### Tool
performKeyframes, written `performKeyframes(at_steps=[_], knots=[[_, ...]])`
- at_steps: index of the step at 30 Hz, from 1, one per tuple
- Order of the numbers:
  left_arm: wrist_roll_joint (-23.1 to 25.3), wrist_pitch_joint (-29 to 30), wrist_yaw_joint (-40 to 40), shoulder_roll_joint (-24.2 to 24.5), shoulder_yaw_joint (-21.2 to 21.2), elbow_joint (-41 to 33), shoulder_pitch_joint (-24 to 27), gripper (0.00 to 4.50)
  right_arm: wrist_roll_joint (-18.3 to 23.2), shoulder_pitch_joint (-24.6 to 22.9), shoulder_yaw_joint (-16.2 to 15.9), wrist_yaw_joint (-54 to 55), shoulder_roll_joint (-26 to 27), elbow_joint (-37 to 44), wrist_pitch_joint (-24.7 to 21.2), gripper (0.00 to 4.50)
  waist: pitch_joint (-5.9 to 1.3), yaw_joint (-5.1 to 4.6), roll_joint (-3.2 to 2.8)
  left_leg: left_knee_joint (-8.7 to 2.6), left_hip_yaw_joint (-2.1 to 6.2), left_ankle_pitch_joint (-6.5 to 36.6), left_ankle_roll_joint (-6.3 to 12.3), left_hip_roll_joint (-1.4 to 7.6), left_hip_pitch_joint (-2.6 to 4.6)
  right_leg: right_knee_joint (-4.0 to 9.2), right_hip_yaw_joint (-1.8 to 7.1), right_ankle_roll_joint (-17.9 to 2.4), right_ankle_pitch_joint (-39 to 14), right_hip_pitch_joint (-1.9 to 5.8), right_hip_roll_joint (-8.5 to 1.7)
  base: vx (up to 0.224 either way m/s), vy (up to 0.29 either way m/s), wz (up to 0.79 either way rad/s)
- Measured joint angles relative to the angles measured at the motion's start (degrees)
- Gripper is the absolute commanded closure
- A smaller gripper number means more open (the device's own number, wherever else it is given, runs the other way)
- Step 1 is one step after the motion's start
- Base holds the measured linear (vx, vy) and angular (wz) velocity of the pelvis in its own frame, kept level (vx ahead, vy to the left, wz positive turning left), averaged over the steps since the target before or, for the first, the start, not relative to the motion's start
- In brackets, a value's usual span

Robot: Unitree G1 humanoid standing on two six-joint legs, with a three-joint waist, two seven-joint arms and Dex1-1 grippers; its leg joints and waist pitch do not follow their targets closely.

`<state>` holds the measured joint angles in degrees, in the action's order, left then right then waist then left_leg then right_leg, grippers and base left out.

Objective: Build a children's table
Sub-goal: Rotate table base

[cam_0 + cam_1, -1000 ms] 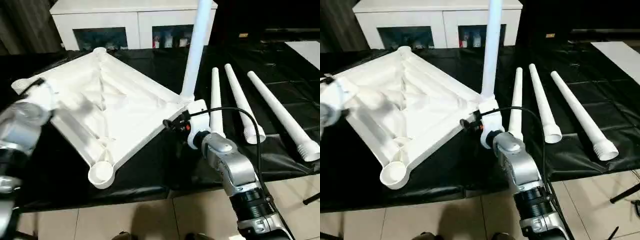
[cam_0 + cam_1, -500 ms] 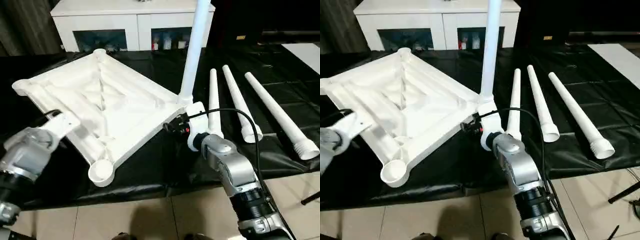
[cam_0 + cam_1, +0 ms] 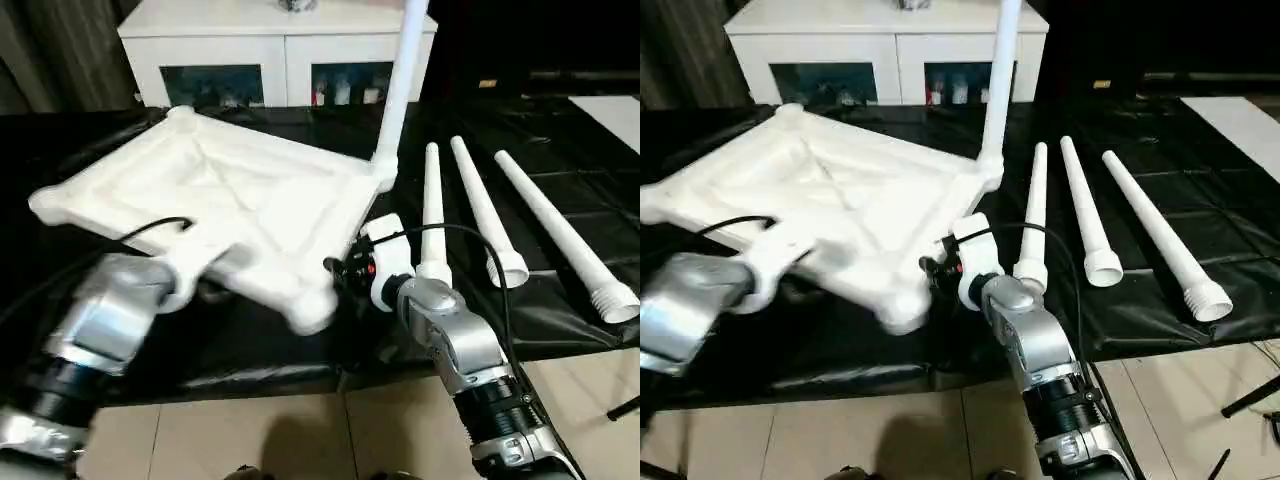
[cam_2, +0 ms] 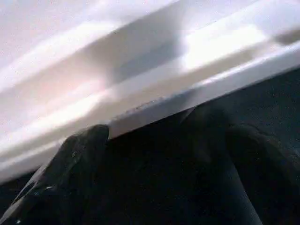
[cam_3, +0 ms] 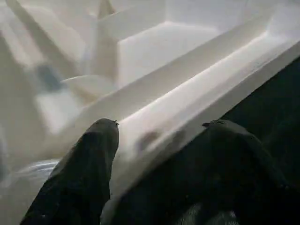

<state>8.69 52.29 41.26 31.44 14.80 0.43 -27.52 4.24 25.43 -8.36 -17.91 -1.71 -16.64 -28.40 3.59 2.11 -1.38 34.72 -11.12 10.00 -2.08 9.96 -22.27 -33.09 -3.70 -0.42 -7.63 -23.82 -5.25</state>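
Note:
The children's table top (image 3: 250, 190) lies upside down and tilted on the black work table (image 3: 560, 130). One white leg (image 3: 400, 80) stands upright in its far right corner socket. Three more legs (image 3: 480, 210) lie side by side to the right. My right gripper (image 5: 159, 124) straddles the top's right front rim, one finger (image 5: 89, 159) inside and the other outside, shut on it. My left gripper (image 4: 168, 131) is open at the front left edge, its fingers (image 4: 70, 164) wide apart just below the rim. In the head views one of its fingers shows in front of the top.
A white cabinet with glass doors (image 3: 280, 30) stands behind the work table. The table's front edge drops to a tiled floor (image 3: 300, 440) just behind my forearms. A cable loops over my right wrist (image 3: 470, 240).
The left gripper has opened and moved right, to the top's front left edge. The top has turned, its near corner swinging right toward my right gripper. The right gripper stays on the rim.

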Motion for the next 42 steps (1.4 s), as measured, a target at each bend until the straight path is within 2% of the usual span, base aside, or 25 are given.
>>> performKeyframes(at_steps=[2, 6, 10, 15, 18, 21, 24, 28, 33, 37, 42], knots=[[-0.3, -0.2, -0.8, -1.7, -0.1, -0.7, -1.0, 0.04, 0.0, 0.0, 0.0, -0.1, 0.0, 0.0, 0.2, 1.22, 0.01, -0.37, -0.01, 0.00, 0.03, 0.0, 0.00, -0.01, 0.10, 0.02, -0.04, 0.0, 0.0, 0.02, 0.00, 0.000, 0.000, 0.00], [-1.2, -1.8, -4.4, -8.1, -0.6, -0.2, -2.5, 0.04, 0.1, 0.0, 0.0, -0.7, -0.1, 0.0, 1.7, 1.22, 0.01, -0.64, -0.02, 0.00, 0.10, 0.0, 0.00, -0.01, 0.12, 0.07, -0.14, 0.0, 0.0, -0.03, 0.00, 0.000, 0.000, 0.00], [-1.2, -3.7, -7.4, -11.7, -0.4, 3.2, -3.2, 0.04, 0.1, 0.0, 1.2, 0.6, 0.0, 1.3, 4.2, 1.22, 0.07, -1.76, -0.12, 0.00, 0.37, 0.0, 0.00, -0.04, 0.06, 0.12, -0.37, 0.1, 0.0, -0.12, 0.00, 0.000, 0.000, 0.00], [-1.3, -7.0, -8.5, -11.8, -0.3, 4.1, -3.4, 0.04, 0.2, 1.9, 4.5, 2.5, -1.9, 7.7, 4.8, 1.22, 0.08, -2.21, -0.15, 0.00, 0.62, 0.0, 0.00, -0.07, 0.03, 0.15, -0.47, 0.1, -0.1, -0.13, 0.03, 0.000, 0.000, 0.00], [-4.3, -14.6, -7.3, -11.8, -3.6, 5.0, -4.4, 0.04, 1.9, 1.6, 5.4, -0.3, -4.4, 12.4, 2.7, 1.22, 0.09, -2.16, -0.17, -0.01, 0.67, 0.0, 0.00, -0.09, -0.04, 0.14, -0.49, 0.1, 0.0, -0.15, 0.04, 0.000, 0.000, 0.00], [-7.7, -22.3, -2.4, -8.6, -6.4, 5.3, -5.0, 0.04, 4.1, -0.1, 4.3, -7.8, -10.3, 17.0, 0.9, 1.22, 0.06, -1.87, -0.21, -0.04, 0.68, 0.0, 0.00, -0.10, -0.01, 0.13, -0.46, 0.1, 0.0, -0.09, 0.04, 0.000, 0.000, 0.00], [-10.3, -23.9, 4.4, -4.6, -7.2, 5.2, -4.8, 0.04, 7.0, -3.2, 3.0, -15.5, -15.8, 21.1, -1.0, 1.22, 0.05, -1.75, -0.22, -0.07, 0.68, 0.0, -0.01, -0.10, 0.01, 0.06, -0.41, 0.1, 0.0, -0.09, 0.05, 0.000, 0.000, 0.00], [-13.1, -24.4, 17.3, 3.7, -5.7, 3.0, -2.3, 0.04, 11.4, -8.0, 0.9, -26.9, -24.7, 26.4, -5.3, 1.22, 0.06, -1.46, -0.33, -0.10, 0.66, 0.0, -0.01, -0.10, 0.11, -0.05, -0.33, 0.1, 0.0, -0.07, 0.07, 0.000, 0.000, 0.00], [-14.1, -25.7, 24.5, 7.1, -3.8, 3.0, -2.0, 0.04, 13.7, -9.7, 0.1, -33.5, -29.9, 29.7, -7.9, 1.22, 0.06, -0.65, -0.41, -0.10, 0.58, 0.0, -0.01, -0.09, 0.24, -0.10, -0.25, -0.1, 0.0, -0.03, 0.07, 0.000, 0.000, 0.00], [-15.7, -25.5, 30.3, 8.8, -0.4, 2.1, -1.7, 0.04, 15.3, -10.1, -0.9, -37.0, -33.9, 31.8, -10.0, 1.22, 0.06, -0.12, -0.56, -0.10, 0.46, 0.0, -0.02, -0.09, 0.36, -0.10, -0.14, 0.1, 0.0, 0.04, 0.06, 0.000, 0.000, 0.00], [-15.6, -24.4, 33.6, 8.5, 4.4, 1.2, -0.7, 0.04, 15.6, -10.1, -1.2, -38.0, -34.6, 32.3, -10.4, 1.22, 0.06, -0.06, -0.58, -0.10, 0.42, 0.0, -0.02, -0.09, 0.43, -0.10, -0.12, 0.1, -0.1, 0.09, 0.06, 0.000, 0.000, 0.00]])
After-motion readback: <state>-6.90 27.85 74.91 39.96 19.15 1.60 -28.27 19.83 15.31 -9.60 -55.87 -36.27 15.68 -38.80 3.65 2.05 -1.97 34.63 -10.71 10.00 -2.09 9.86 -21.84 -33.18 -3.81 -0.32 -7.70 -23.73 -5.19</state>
